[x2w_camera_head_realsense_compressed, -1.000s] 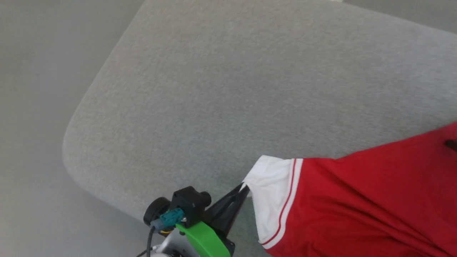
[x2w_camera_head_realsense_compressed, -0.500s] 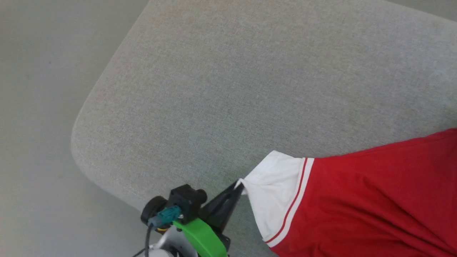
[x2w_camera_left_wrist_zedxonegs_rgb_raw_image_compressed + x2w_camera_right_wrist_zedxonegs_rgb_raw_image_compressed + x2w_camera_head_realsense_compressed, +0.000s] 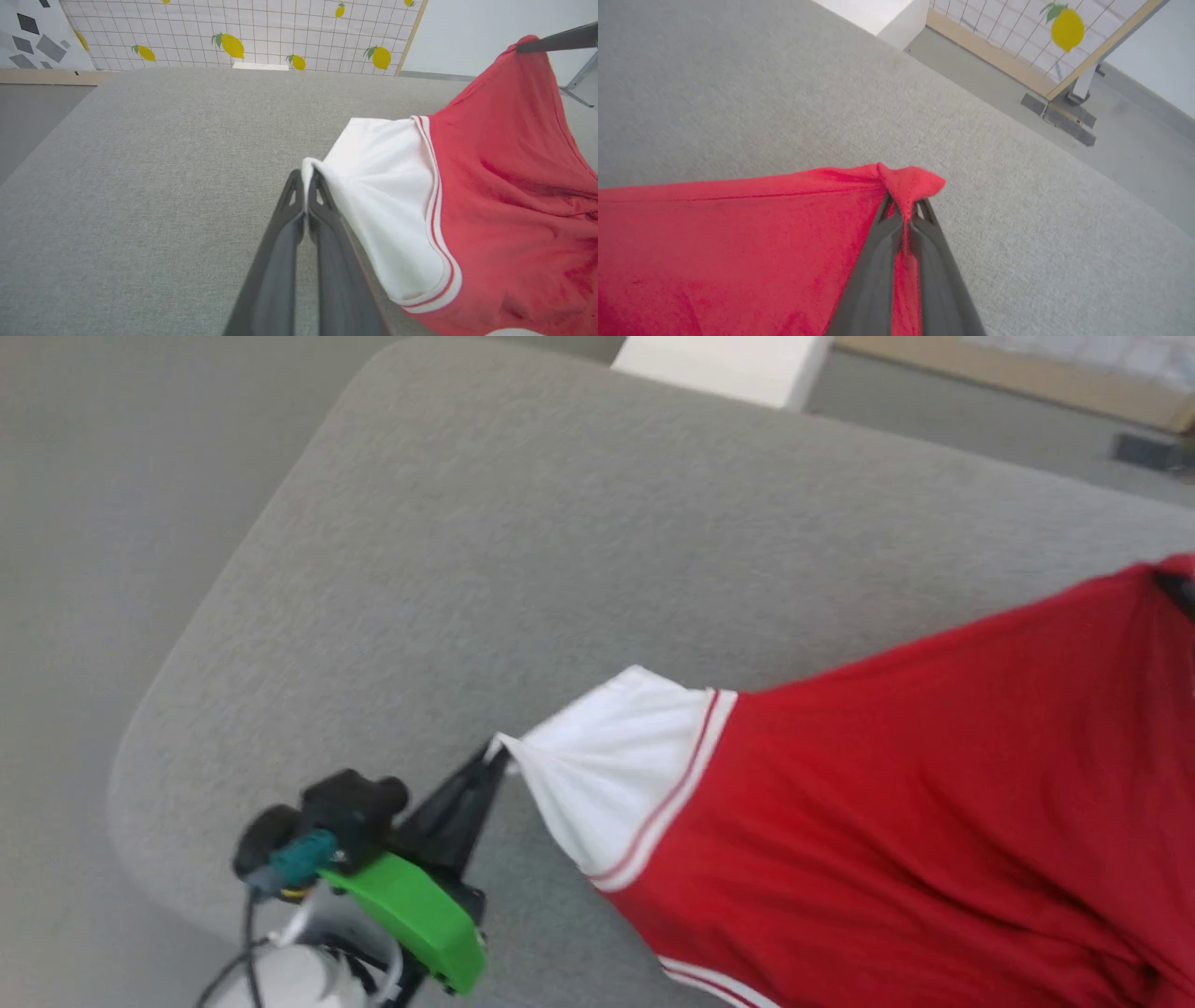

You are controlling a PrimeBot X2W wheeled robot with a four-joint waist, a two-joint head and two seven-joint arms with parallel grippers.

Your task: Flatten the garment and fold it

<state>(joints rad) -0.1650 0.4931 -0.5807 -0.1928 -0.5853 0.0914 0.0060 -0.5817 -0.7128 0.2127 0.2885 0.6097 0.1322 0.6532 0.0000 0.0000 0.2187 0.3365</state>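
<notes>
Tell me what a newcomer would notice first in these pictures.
The bright red garment with its white sleeve, stretched across the right side of the grey padded surface. The left gripper has its fingers shut on the sleeve's tip, and the right gripper pinches a red corner at the far end. Behind, a lemon-print screen stands out.

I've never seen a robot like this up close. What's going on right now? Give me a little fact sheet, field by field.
item: garment, red with a white sleeve and striped trim
underneath: grey fabric surface
left gripper: shut on the sleeve's edge
right gripper: shut on a red corner
cloth state: stretched between the two grippers, creased
folded: not yet
</notes>
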